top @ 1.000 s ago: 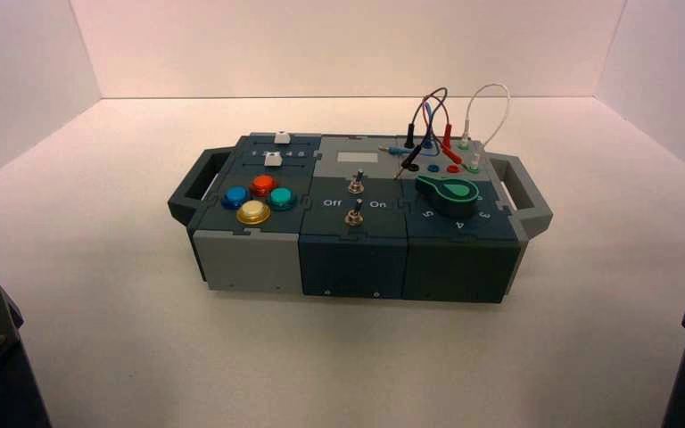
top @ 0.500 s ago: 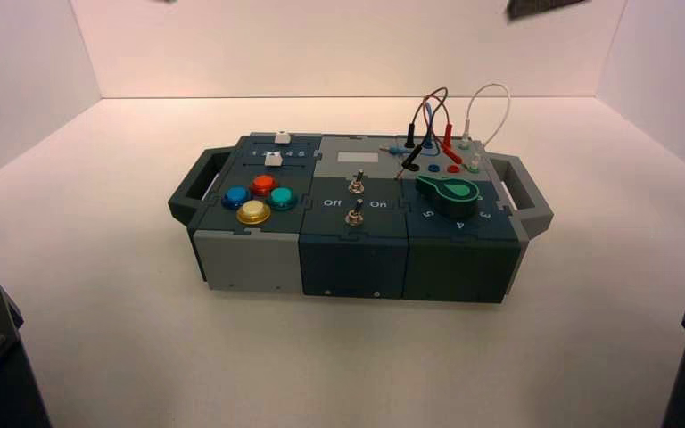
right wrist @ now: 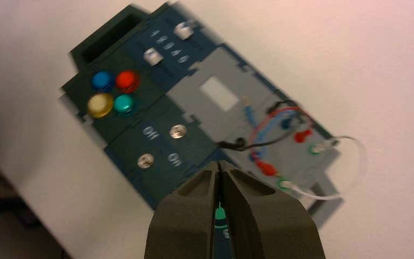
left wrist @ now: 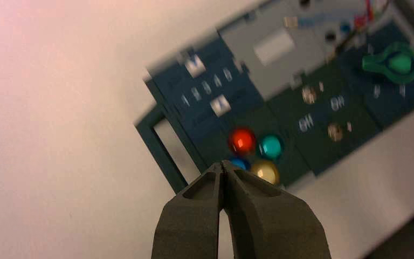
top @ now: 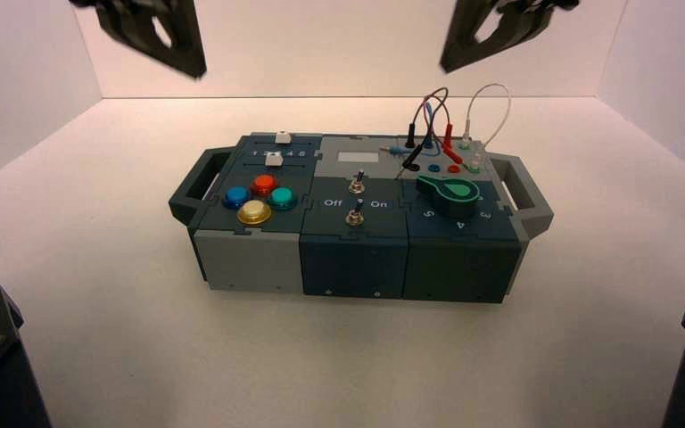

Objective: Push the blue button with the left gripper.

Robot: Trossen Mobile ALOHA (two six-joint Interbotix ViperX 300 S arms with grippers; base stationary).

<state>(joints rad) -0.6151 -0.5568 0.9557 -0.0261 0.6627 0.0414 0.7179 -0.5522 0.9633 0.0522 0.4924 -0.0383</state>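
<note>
The blue button point(top: 235, 197) is the leftmost of four domed buttons on the left block of the box point(top: 250, 259). My left gripper point(top: 194, 68) hangs high above and behind the box's left end, its fingers shut and empty. In the left wrist view its tips point(left wrist: 223, 164) are pressed together and partly cover the blue button point(left wrist: 241, 162) far below. My right gripper point(top: 448, 64) hangs high over the box's right rear, also shut; it shows shut in the right wrist view point(right wrist: 219, 163), where the blue button point(right wrist: 102, 80) is in plain sight.
Beside the blue button sit a red button point(top: 263, 185), a teal button point(top: 282, 198) and a yellow button point(top: 253, 212). Two white sliders point(top: 274, 159), two toggle switches point(top: 355, 185), a green knob point(top: 447, 196) and looped wires point(top: 433, 111) fill the rest of the top.
Both grippers have come down into the top of the high view; a moment ago only their edges showed there. The box has not moved.
</note>
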